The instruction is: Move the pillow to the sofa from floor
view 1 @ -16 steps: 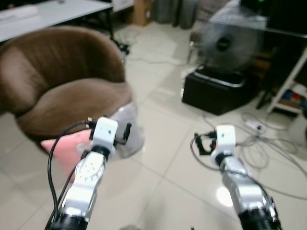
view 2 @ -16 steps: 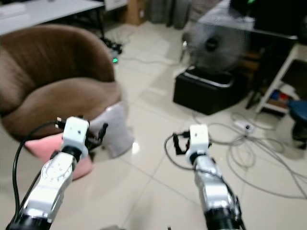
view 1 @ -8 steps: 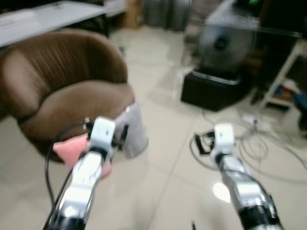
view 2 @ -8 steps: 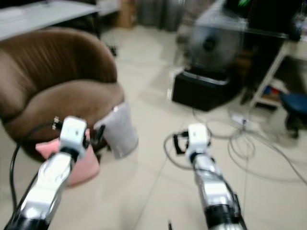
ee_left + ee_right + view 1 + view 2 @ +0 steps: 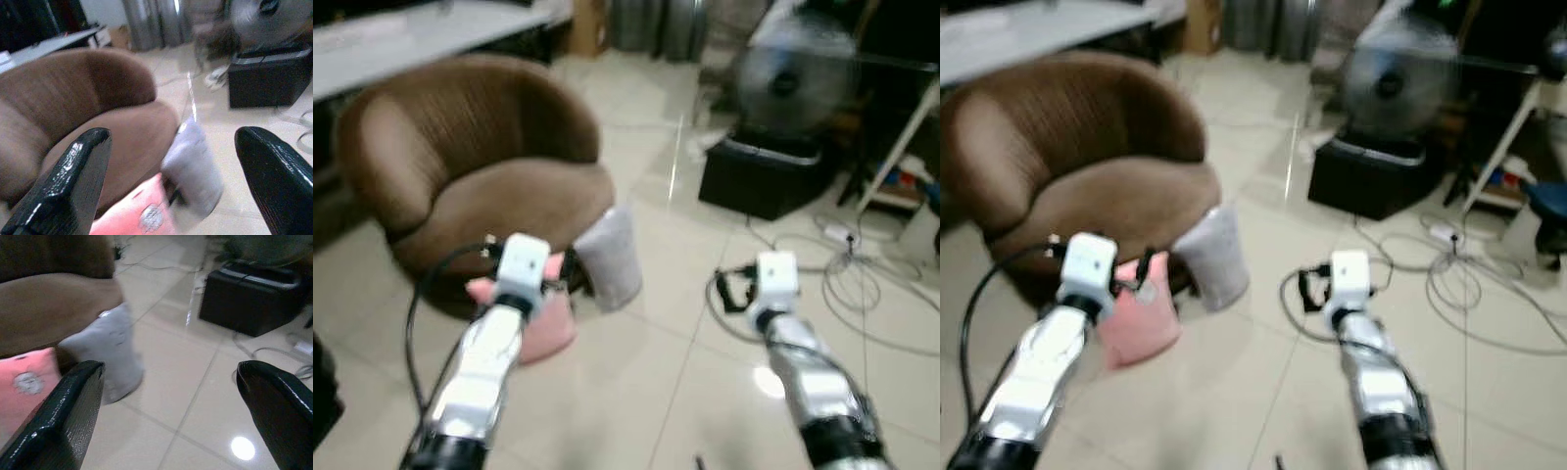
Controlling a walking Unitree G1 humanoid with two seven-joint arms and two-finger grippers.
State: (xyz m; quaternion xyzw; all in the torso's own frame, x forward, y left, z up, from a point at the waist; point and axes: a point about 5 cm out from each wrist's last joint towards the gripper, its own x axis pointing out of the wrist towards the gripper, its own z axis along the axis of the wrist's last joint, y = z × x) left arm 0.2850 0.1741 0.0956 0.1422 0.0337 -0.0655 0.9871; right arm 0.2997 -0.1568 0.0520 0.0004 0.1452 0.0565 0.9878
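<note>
A grey pillow (image 5: pixel 610 257) stands on the tiled floor, leaning against the front of the brown round sofa (image 5: pixel 460 147). Beside it a pink pillow (image 5: pixel 1141 313) also rests on the floor against the sofa's base. Both arms reach forward at about waist height. My left gripper (image 5: pixel 173 134) is open and looks at the two pillows and the sofa seat, some way short of them. My right gripper (image 5: pixel 171 366) is open too, above bare tiles to the right of the grey pillow (image 5: pixel 110 350). Neither holds anything.
A fan (image 5: pixel 783 83) on a black box (image 5: pixel 766 176) stands at the back right, with loose cables (image 5: pixel 862 284) across the floor and a white shelf frame (image 5: pixel 901 137) beyond. A white table (image 5: pixel 401 34) runs behind the sofa. Open tiles lie in front of me.
The whole picture has shifted, so the camera moved: sofa and pillows now sit nearer the middle and more of the pink pillow shows. Both arms keep their pose, grippers open.
</note>
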